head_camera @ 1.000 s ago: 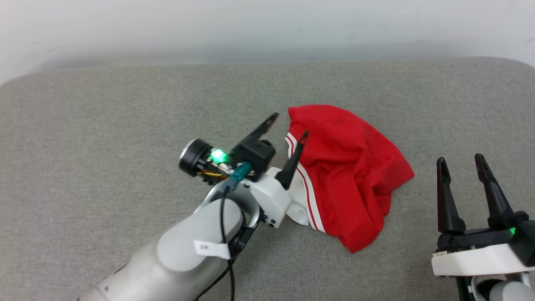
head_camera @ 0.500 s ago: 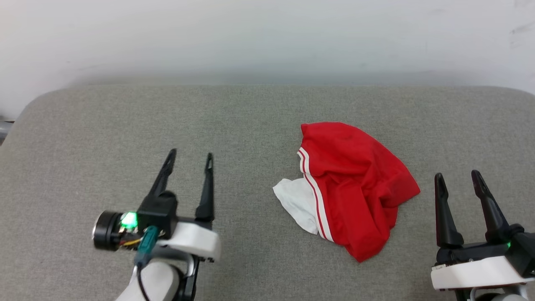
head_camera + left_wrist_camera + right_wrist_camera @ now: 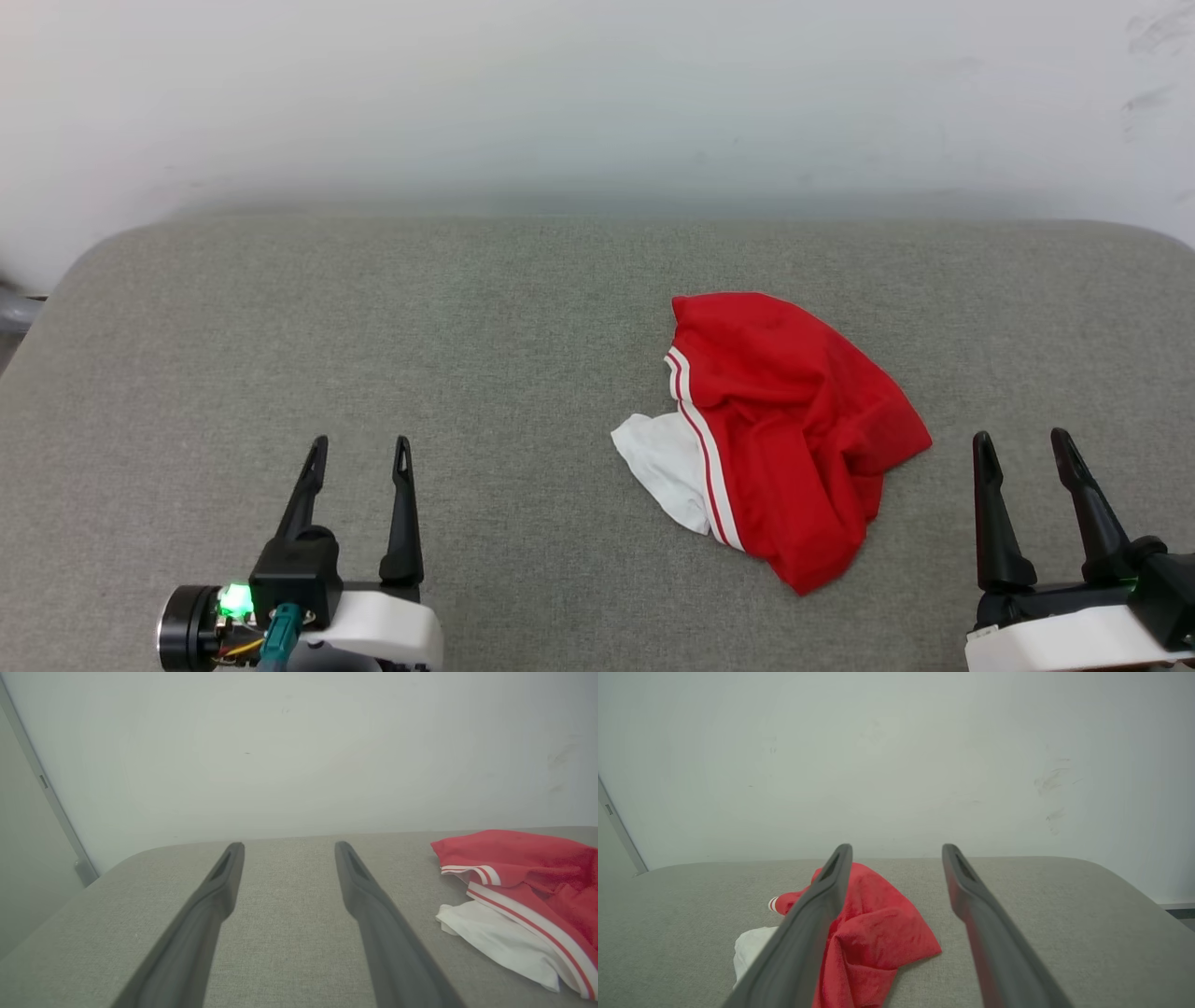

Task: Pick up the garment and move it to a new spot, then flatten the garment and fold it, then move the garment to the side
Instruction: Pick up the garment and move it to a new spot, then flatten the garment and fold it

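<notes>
Since a second ago my left gripper [image 3: 361, 443] has drawn back from the garment [image 3: 794, 420], where one finger hung above the striped edge. It now sits at 7 o'clock in the head view, well apart from the cloth. The head camera has tipped up as well, so more of the wall [image 3: 560, 93] shows. The garment's lower place in the picture is the camera's doing; the heap keeps the same shape.

Both my left fingers [image 3: 403, 504] point to 12 o'clock, spread wide with nothing between them but bare grey pad [image 3: 467, 355]. In the left wrist view the garment lies off at 3 o'clock, clear of the fingers.

My right gripper [image 3: 1019, 437] sits at 5 o'clock in the head view. Its jaws also stand wide and hold nothing, and its fingers point to 12 o'clock. The garment is at about 10 o'clock from its tips, near but not touching. In the right wrist view one finger crosses in front of the red cloth, which lies on the pad behind it.

The garment is crumpled on the pad, a little toward 3 o'clock from the middle of the head view. It is mostly red and bunched into a rough mound with a corner pointing to 6 o'clock. A white sleeve [image 3: 667, 467] spills out on its 9 o'clock side. Red-and-white trim [image 3: 702, 448] runs along that same edge, from the top of the mound down beside the sleeve.
</notes>
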{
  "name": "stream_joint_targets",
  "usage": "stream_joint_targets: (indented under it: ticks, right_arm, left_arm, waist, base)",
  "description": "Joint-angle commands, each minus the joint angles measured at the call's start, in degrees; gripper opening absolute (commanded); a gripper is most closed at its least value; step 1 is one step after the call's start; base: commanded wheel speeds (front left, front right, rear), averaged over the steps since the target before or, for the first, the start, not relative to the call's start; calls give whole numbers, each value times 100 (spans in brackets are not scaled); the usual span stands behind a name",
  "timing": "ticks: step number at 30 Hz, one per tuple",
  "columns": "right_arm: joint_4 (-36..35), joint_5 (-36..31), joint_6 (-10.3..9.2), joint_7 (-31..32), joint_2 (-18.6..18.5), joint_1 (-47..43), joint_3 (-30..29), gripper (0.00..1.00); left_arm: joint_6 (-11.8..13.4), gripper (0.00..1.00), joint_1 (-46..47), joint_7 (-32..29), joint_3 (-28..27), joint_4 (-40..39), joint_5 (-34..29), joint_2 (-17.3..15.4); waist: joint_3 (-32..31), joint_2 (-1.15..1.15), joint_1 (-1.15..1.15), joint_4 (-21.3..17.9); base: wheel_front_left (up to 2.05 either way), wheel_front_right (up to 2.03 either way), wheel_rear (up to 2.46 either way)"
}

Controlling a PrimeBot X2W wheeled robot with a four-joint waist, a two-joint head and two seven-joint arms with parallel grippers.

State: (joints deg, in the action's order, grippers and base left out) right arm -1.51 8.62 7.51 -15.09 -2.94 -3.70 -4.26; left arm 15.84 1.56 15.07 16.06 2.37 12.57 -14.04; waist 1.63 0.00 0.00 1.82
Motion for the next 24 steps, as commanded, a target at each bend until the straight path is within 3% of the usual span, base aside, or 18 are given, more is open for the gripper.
stream_joint_targets:
  ticks: [1,15,24]
  right_arm:
    - [18,40,-4,-13,10,-63,-11,100]
    - [143,105,-4,-12,11,-221,-23,100]
    - [243,126,-4,-13,11,-220,37,100]
  left_arm:
    - [-66,100,-95,15,-60,28,-64,40]
    - [-676,100,-398,15,-725,212,-531,537]
    - [-920,100,-444,14,-981,321,-712,730]
  waist:
    - [-31,0,0,-6]
    - [-124,0,0,-54]
    - [-142,0,0,-39]
  base:
    - [0,0,0]
    - [0,0,0]
    - [0,0,0]
